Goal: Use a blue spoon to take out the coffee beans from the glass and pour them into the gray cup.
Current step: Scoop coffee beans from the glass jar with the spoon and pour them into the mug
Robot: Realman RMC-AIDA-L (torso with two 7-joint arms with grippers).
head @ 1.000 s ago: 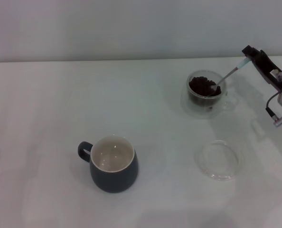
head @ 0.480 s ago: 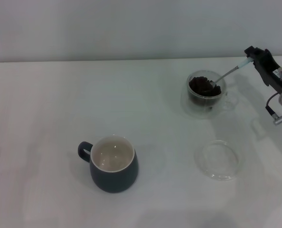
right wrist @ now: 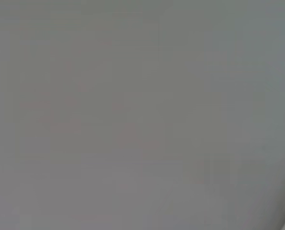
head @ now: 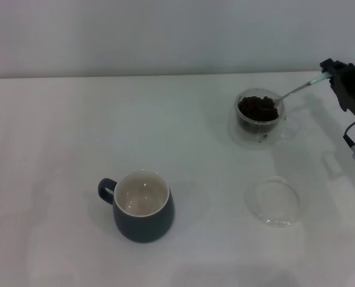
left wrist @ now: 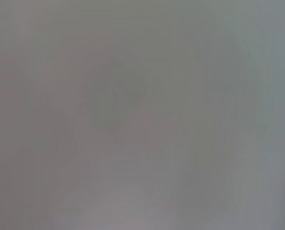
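We are gripping the blue spoon [head: 297, 89] by its handle tip in the right gripper [head: 328, 74], bowl reaching the coffee beans [head: 259, 108] inside the glass [head: 258, 118]; the gray cup [head: 143, 206] is waiting well apart.

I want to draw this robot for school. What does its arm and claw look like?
Only the right arm shows, at the head view's right edge. Its right claw is black and blocky with angular edges. Behind it comes a section with a small white label, then a pale grey part with a thin dark cable looping to a silver plug. The left arm is out of sight.
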